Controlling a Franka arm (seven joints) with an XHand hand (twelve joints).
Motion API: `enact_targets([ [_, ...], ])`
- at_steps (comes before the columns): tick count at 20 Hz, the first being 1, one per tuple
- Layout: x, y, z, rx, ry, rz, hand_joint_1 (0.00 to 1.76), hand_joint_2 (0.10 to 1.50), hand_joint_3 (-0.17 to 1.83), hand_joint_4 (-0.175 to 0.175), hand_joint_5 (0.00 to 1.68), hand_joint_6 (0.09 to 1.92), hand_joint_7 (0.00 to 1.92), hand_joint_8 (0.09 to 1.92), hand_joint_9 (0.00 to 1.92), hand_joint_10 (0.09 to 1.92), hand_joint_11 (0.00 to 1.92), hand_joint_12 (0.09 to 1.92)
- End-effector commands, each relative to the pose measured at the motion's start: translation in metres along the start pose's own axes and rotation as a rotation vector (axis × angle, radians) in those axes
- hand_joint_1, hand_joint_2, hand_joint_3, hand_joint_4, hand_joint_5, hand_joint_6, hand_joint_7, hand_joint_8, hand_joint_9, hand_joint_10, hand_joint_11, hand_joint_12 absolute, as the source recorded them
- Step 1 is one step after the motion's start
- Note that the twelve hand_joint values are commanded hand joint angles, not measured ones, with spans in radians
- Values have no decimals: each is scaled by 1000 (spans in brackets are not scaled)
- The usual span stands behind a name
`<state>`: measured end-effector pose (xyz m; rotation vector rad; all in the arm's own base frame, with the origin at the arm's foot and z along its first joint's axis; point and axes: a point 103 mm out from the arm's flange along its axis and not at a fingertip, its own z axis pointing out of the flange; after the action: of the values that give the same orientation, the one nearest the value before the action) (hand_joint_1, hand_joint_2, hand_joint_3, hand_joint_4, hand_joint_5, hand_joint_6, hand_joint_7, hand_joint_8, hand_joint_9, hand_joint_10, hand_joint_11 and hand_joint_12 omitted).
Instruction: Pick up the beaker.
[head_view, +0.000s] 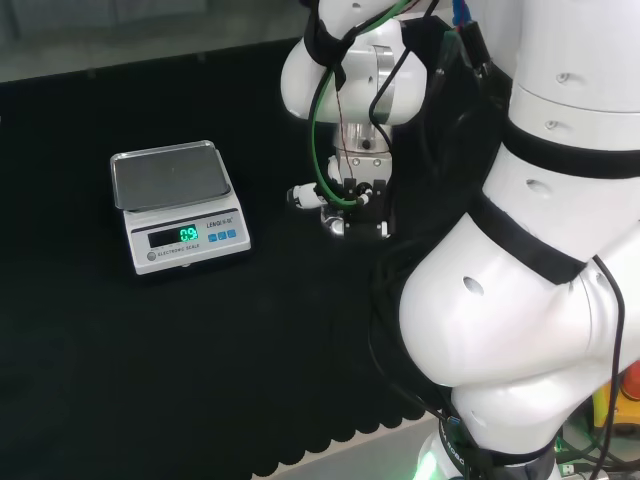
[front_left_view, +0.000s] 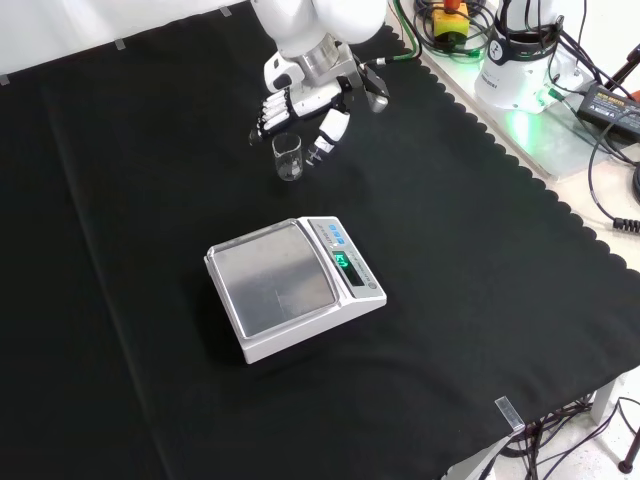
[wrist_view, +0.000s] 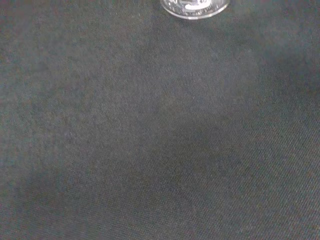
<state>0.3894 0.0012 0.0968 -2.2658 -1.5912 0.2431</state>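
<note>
In the front view the black and white hand (front_left_view: 300, 105) hangs low over the black cloth (front_left_view: 140, 200) near the far end of the bench, its fingers (front_left_view: 268, 112) pointing down and spread, with the thumb (front_left_view: 329, 132) set apart to the right. The small clear glass beaker (front_left_view: 288, 157) stands upright on the cloth just in front of the hand, in the gap between fingers and thumb; the thumb tip is just beside its rim (whether it touches the glass cannot be told), and nothing is curled round it. The beaker looks empty.

In the wrist view the round bottom of the beaker (wrist_view: 195, 7) shows against the cloth (wrist_view: 150, 140), just ahead of the palm.

In the head view the hand (head_view: 340, 205) hangs below the white arm links (head_view: 520, 300), a white fingertip (head_view: 300, 195) pointing left, and green cable running down the wrist.

A white electronic scale with a grey steel pan and a lit green display (front_left_view: 290, 285) sits well in front of the hand in the front view, beyond the beaker, and to the hand's left in the head view (head_view: 178, 205). Its pan is bare.
</note>
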Motion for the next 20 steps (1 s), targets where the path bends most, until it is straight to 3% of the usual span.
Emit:
enact_targets([
  [1, -3, 5, 13, 26, 0, 17, 202, 988, 202, -31, 133, 87, 0, 506, 0, 749, 0, 1481],
  [7, -7, 8, 16, 17, -1, 16, 202, 987, 205, -32, 136, 87, 0, 577, 38, 857, 48, 1516],
  [11, -6, 6, 12, -41, -24, 11, 244, 978, 213, -41, 169, 87, 66, 769, 305, 907, 243, 1476],
  [14, -5, 4, 9, -108, -43, 6, 325, 971, 228, -64, 278, 87, 294, 871, 594, 853, 465, 1400],
  [20, -2, 1, 6, -203, -85, -1, 522, 951, 285, -100, 558, 133, 758, 879, 1069, 723, 885, 1215],
])
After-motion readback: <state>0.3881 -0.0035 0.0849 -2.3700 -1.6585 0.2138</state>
